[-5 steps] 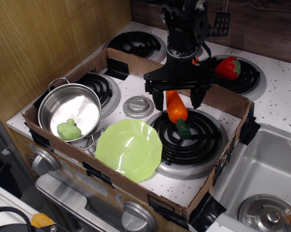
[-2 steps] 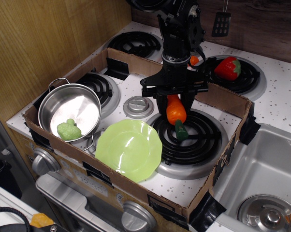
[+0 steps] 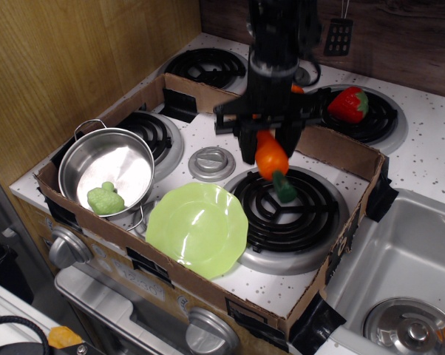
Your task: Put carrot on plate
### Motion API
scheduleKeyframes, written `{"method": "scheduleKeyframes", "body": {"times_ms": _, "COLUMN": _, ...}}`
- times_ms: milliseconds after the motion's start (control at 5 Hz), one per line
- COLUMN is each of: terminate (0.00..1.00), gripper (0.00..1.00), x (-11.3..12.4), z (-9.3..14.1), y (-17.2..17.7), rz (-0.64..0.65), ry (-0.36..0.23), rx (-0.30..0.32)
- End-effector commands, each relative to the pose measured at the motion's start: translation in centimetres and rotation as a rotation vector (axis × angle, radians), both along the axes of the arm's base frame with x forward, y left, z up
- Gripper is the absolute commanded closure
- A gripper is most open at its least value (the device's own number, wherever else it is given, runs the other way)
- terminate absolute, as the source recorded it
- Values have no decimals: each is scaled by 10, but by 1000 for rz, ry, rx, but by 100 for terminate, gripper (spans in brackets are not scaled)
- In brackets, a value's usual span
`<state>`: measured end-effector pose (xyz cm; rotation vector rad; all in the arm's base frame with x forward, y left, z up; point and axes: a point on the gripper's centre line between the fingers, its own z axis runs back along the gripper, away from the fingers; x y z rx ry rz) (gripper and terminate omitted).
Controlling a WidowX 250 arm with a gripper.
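The orange carrot (image 3: 271,161) with its dark green stem end pointing down-right hangs in my gripper (image 3: 267,150), lifted a little above the front right black burner (image 3: 289,207). The gripper's black fingers are shut on the carrot's thick orange part. The lime-green scalloped plate (image 3: 197,228) lies at the front of the stove, to the lower left of the gripper and apart from it.
A steel pot (image 3: 108,170) holding a green toy stands at the left. A grey knob (image 3: 212,162) sits between pot and burner. A red strawberry (image 3: 348,104) lies on the back right burner. Cardboard walls (image 3: 339,151) ring the stove; a sink (image 3: 400,274) is at right.
My gripper closed on the carrot and has raised it off the burner, shifting slightly left; the carrot now hangs tilted with its stem end low.
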<state>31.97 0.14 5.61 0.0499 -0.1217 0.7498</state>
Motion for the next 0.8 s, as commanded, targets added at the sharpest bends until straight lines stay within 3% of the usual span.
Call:
{"method": "scheduleKeyframes", "body": {"times_ms": 0, "terminate": 0, "gripper": 100, "x": -15, "z": 32, "y": 28, "rz": 239, "ry": -91, "rx": 59}}
{"method": "scheduleKeyframes", "body": {"times_ms": 600, "terminate": 0, "gripper": 100, "x": -48, "z": 3, "y": 49, "rz": 574, "ry": -165, "rx": 117}}
